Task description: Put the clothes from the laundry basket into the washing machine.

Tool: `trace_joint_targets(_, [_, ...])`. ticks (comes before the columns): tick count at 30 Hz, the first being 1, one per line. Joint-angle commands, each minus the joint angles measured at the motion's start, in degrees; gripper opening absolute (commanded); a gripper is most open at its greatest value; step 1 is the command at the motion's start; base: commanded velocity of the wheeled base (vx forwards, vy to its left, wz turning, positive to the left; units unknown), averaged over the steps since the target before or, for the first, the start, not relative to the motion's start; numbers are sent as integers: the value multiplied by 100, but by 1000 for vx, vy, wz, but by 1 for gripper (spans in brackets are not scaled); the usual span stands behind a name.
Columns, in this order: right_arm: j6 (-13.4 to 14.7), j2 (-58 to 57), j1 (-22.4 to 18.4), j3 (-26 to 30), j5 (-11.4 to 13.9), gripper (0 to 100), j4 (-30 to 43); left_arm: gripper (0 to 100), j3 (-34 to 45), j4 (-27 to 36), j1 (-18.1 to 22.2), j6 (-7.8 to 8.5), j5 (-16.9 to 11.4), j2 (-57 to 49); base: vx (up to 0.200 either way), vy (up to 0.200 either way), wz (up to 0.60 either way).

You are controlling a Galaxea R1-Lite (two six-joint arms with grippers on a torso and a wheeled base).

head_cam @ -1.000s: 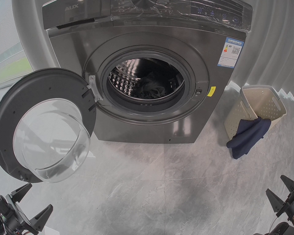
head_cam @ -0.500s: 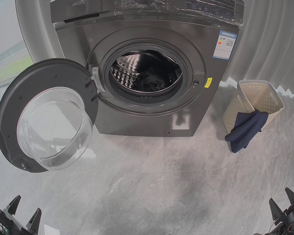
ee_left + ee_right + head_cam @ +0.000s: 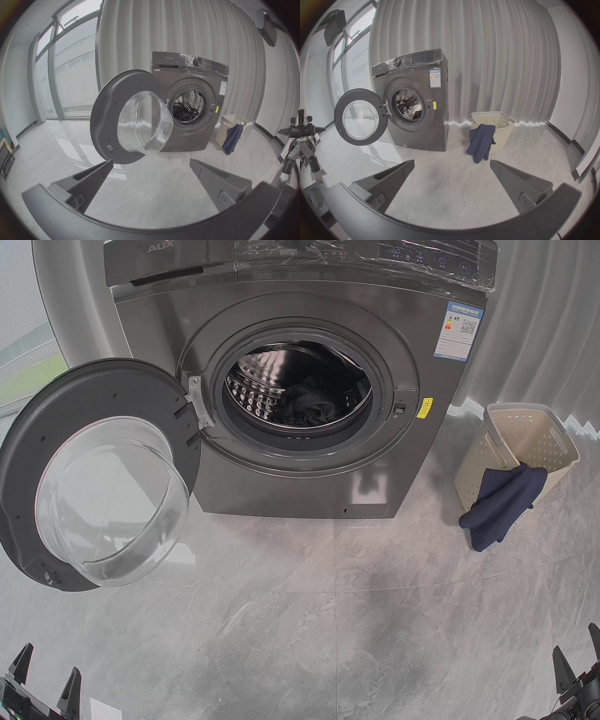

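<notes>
The floor (image 3: 337, 627) is of smooth grey stone-like tiles with a light shine. On it stands the washing machine (image 3: 294, 496), a dark grey metal box. Its round door (image 3: 37, 446) is swung fully open to the left, with a deep bowl of clear glass in the middle. The drum (image 3: 253, 396) is polished steel with rows of small holes, and some dark clothes (image 3: 309, 405) already lie in it.

To the right of the machine, just beside it, stands the laundry basket (image 3: 537, 434), of cream plastic with perforated walls. A navy garment (image 3: 503, 505), soft and limp, hangs over its front rim, and its lower end reaches the floor.

The left gripper (image 3: 150, 162) and the right gripper (image 3: 451, 162) are low at the near edge of the floor, well apart from the basket. Both have their fingers spread wide and hold nothing.

I judge the step in hand is to fetch the garment. The right arm is nearer. It should pinch the bunched cloth at the rim, not the loose end, and lift it high. The basket looks light and could tip if the cloth drags it.
</notes>
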Motion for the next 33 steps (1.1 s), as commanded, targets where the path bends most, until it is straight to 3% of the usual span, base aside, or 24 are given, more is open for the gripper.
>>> trace_joint_targets(1, [46, -162, 24, 101, -139, 100, 0, 100, 92, -1, 63, -103, 57, -121, 0, -200, 0])
trace_joint_targets(13, [46, -170, 50, 101, -86, 100, 0, 100, 92, -10, 55, -226, 101, -121, 0, -200, 0])
trace_joint_targets(33, [55, -179, 77, 101, -60, 100, 9, 100, 92, -1, 55, -208, 83, -121, 0, -200, 0])
